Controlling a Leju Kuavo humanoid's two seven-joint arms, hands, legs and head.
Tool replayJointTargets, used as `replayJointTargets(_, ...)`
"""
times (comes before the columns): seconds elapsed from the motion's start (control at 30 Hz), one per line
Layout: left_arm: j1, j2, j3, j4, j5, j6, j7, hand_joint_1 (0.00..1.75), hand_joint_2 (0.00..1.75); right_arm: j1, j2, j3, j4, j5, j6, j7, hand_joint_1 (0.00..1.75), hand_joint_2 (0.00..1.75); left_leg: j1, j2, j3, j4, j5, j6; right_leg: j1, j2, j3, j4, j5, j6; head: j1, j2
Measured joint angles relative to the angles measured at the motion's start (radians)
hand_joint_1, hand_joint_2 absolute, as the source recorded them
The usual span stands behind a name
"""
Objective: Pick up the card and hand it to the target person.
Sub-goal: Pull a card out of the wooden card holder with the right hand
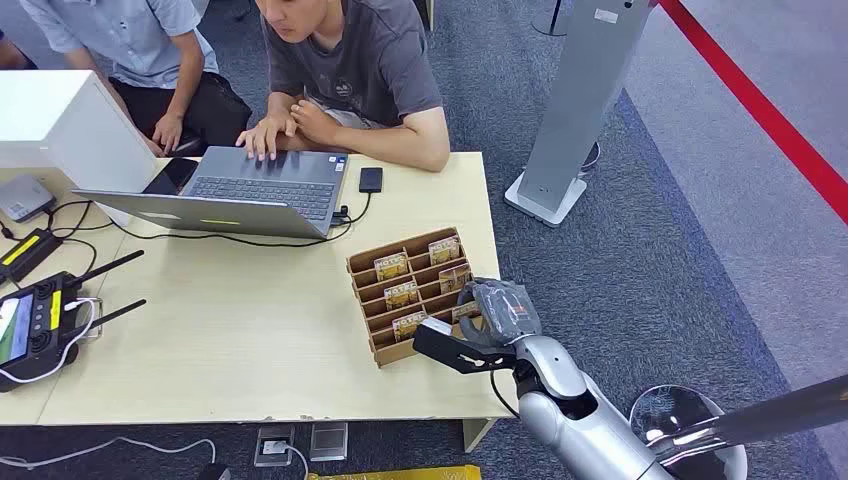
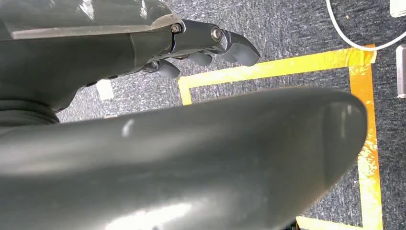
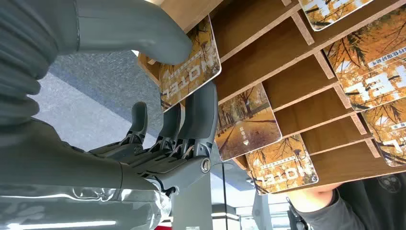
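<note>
A brown wooden card rack stands on the table's right part, with several orange hotel cards in its slots. My right hand is at the rack's near right corner. In the right wrist view its thumb lies on one face of a card and its fingers press the other face, so it pinches the card at the rack's edge. My left hand hangs over the carpet holding nothing, fingers loosely apart. A person in a grey T-shirt sits at the table's far side.
An open laptop with a black phone beside it lies in front of that person. A second person in a light shirt sits at far left. A white box, cables and a controller are at left. A grey stand rises at right.
</note>
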Motion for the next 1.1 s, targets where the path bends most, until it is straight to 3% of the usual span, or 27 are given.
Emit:
replayJointTargets(0.23,0.000,-0.001,0.000,0.000,0.002,-0.003,0.005,0.00,0.00,0.000,0.001,0.000,0.000,0.000,0.001,0.000,1.01,1.75,0.000,0.000,0.000,0.000,0.000,0.000,0.000,0.000,0.000,0.000,0.000,0.000,0.000,0.000)
replayJointTargets(0.63,0.001,-0.001,0.000,0.000,0.002,-0.008,0.007,0.00,0.00,-0.001,0.002,0.000,0.000,0.000,0.002,0.000,1.52,1.75,0.000,0.000,0.000,0.000,0.000,0.000,0.000,0.000,0.000,0.000,0.000,0.000,0.000,0.000)
replayJointTargets(1.1,0.001,-0.001,0.000,0.000,-0.008,-0.006,-0.004,0.00,0.00,0.000,0.002,-0.003,-0.004,0.004,0.004,0.000,1.52,1.75,0.000,0.000,0.001,0.000,0.000,0.000,0.000,0.000,0.000,0.000,0.000,0.000,0.000,0.000)
